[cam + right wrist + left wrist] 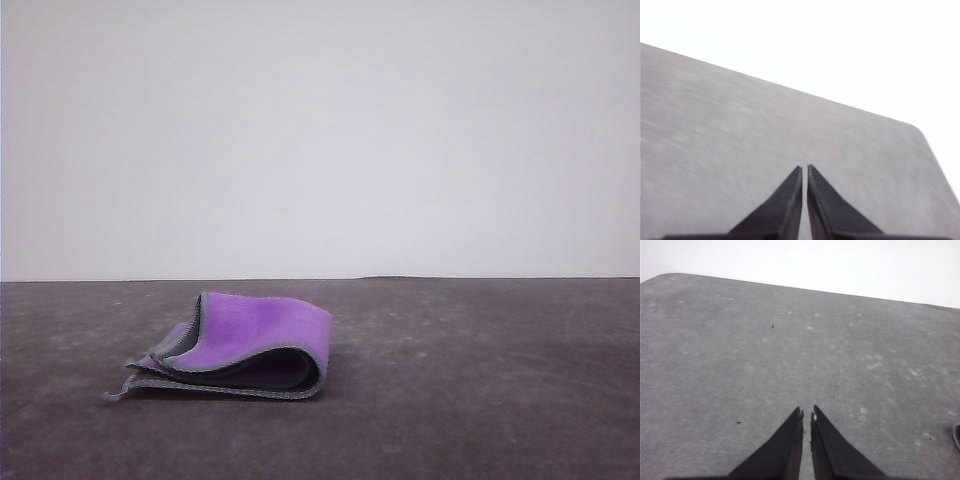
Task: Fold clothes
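Small purple-and-charcoal soft cloth with grey stitched hem (pixel 245 345) lying loosely folded, bulging; layers risking springing open. Left tool (pixel 806 416), right tool (pixel 804 169) hovering closed, empty.

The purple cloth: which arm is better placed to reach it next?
Probably the left. The cloth lies folded left of centre on the table, and a dark edge, possibly the cloth, shows beside the shut left gripper. The right gripper faces bare tabletop.

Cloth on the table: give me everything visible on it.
The cloth is soft fabric, bright purple on the face that shows, dark charcoal inside the fold, with a light grey stitched hem. It lies folded over in loose layers, the upper layer bulging in a rounded loop at its right end. It rests on the grey table, left of centre; nothing else touches it.
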Controlling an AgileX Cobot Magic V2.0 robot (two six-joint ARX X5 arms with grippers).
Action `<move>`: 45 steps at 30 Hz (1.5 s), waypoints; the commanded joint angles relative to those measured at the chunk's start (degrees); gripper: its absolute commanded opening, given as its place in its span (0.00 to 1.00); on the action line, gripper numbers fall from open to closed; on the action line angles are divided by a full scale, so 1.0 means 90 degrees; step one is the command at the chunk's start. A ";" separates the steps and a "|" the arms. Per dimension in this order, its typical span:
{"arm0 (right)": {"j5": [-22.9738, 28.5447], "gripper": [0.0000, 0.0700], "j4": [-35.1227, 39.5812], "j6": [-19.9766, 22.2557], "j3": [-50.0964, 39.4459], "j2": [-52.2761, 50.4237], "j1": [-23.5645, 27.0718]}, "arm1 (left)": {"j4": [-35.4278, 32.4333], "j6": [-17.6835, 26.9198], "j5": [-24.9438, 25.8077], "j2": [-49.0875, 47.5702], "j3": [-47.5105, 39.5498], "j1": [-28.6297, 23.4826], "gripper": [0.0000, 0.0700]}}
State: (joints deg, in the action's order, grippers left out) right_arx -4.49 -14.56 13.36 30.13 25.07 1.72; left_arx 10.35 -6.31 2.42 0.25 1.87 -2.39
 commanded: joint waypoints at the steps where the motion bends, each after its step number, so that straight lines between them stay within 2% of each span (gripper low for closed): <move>1: -0.0007 0.01 0.0181 0.0050 -0.0551 -0.0444 0.0104 | 0.0036 -0.0051 -0.0010 -0.0012 -0.0126 -0.0019 0.02; 7: -0.0233 0.01 0.0469 -0.0102 -0.2021 -0.1856 0.0169 | 0.0036 -0.0051 -0.0010 -0.0012 -0.0126 -0.0019 0.02; 16: -0.0335 0.01 0.0502 -0.0457 -0.3064 -0.2762 0.0169 | 0.0036 -0.0051 -0.0010 -0.0012 -0.0126 -0.0019 0.02; 26: -0.0325 0.01 0.0541 -0.0490 -0.3273 -0.2762 0.0157 | 0.0039 -0.0051 -0.0010 -0.0012 -0.0126 -0.0019 0.02; 33: -0.0105 0.01 0.0512 -0.0484 -0.3273 -0.2762 0.0157 | 0.0039 -0.0051 -0.0010 -0.0012 -0.0126 -0.0019 0.02; 38: 0.0324 0.01 0.0469 -0.0864 -0.3273 -0.2762 0.0157 | 0.0039 -0.0051 -0.0010 -0.0012 -0.0126 -0.0019 0.02; 41: 0.0527 0.01 0.0471 -0.0696 -0.3273 -0.2762 0.0159 | 0.0039 -0.0051 -0.0010 -0.0012 -0.0126 -0.0019 0.02; 45: 0.0513 0.01 0.0555 -0.0648 -0.3271 -0.2762 0.0157 | 0.0039 -0.0051 -0.0010 -0.0012 -0.0126 -0.0019 0.02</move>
State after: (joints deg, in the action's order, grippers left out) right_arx 0.07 -10.11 7.44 1.11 0.30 3.11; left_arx 10.35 -6.72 2.42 0.25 1.87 -2.39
